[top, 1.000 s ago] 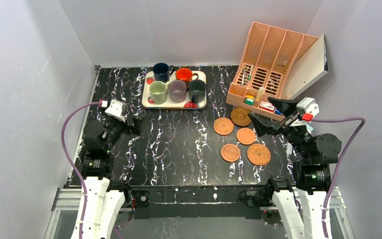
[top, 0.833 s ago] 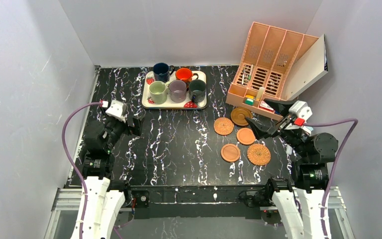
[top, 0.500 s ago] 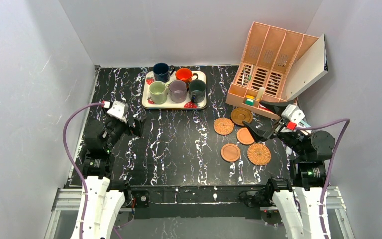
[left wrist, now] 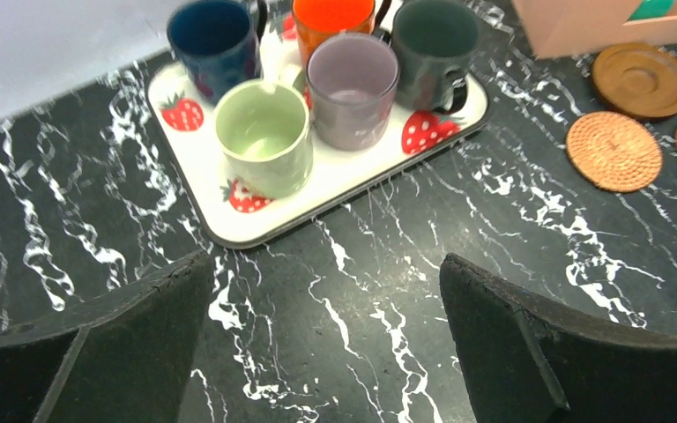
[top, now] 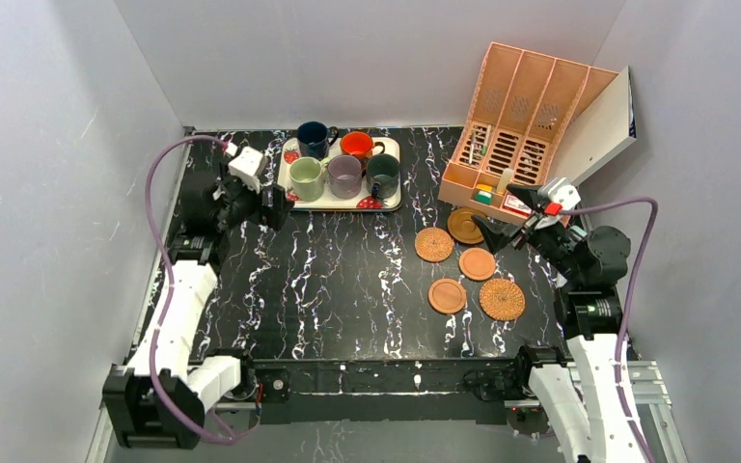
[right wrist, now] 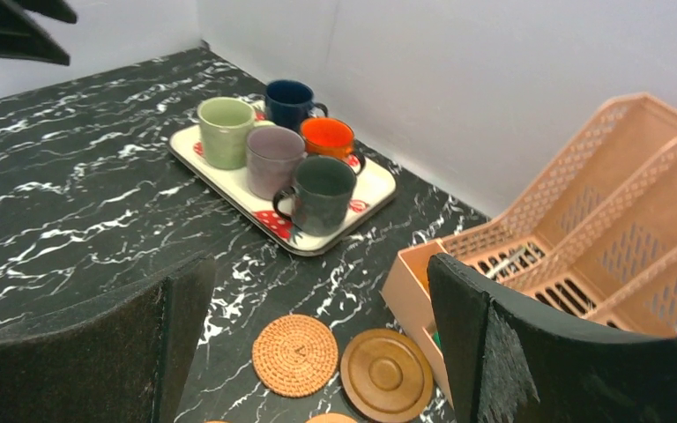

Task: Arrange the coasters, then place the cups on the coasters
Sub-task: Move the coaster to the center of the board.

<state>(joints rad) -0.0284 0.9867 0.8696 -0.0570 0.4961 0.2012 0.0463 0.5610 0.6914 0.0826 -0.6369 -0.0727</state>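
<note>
Five cups stand on the white strawberry tray (top: 347,203): navy (top: 314,138), orange-red (top: 357,145), pale green (top: 305,177), mauve (top: 344,177) and dark grey-green (top: 383,176). Five coasters lie loose at the right: wicker (top: 434,244), dark ringed (top: 466,225), terracotta (top: 478,263), terracotta (top: 447,296), wicker (top: 502,299). My left gripper (top: 275,204) hovers open just left of the tray, the pale green cup (left wrist: 264,145) ahead of it. Above the far coasters my right gripper (top: 509,220) hangs open and empty, over the wicker coaster (right wrist: 297,355) and the ringed one (right wrist: 386,374).
A peach slotted file organiser (top: 526,125) with small items stands at the back right, close behind the ringed coaster. A white board (top: 598,130) leans against its right side. Grey walls enclose the black marbled table (top: 347,280).
The left arm has edged a little forward, its gripper still near the tray's front-left corner. The right gripper has come down a little over the coasters. Both stay open.
</note>
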